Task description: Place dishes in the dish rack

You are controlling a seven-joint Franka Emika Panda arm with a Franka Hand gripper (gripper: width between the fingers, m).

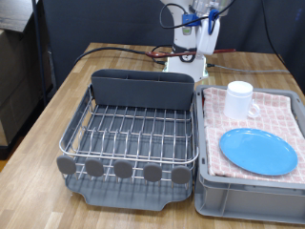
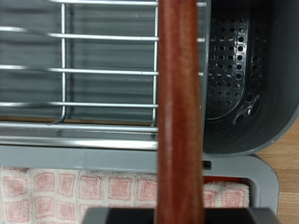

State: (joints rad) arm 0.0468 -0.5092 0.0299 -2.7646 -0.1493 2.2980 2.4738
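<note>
In the wrist view a dark reddish-brown wooden spoon (image 2: 179,103) runs straight out from the gripper (image 2: 179,213), close to the camera and blurred. The gripper is shut on its handle and hangs above the dish rack's wires (image 2: 75,70) and its dark grey caddy (image 2: 238,84). The gripper itself shows in the exterior view. There the silver dish rack (image 1: 133,129) stands left of centre with the caddy (image 1: 143,91) at its back. The light-blue plate (image 1: 258,151) and the white mug (image 1: 239,99) rest on the pink-checked cloth (image 1: 286,110).
The cloth lies on a grey plastic crate (image 1: 248,196) at the exterior view's right, tight against the rack. Grey round tabs (image 1: 124,170) and a grey tray (image 1: 129,196) line the rack's near side. The robot's base (image 1: 195,57) and cables stand behind.
</note>
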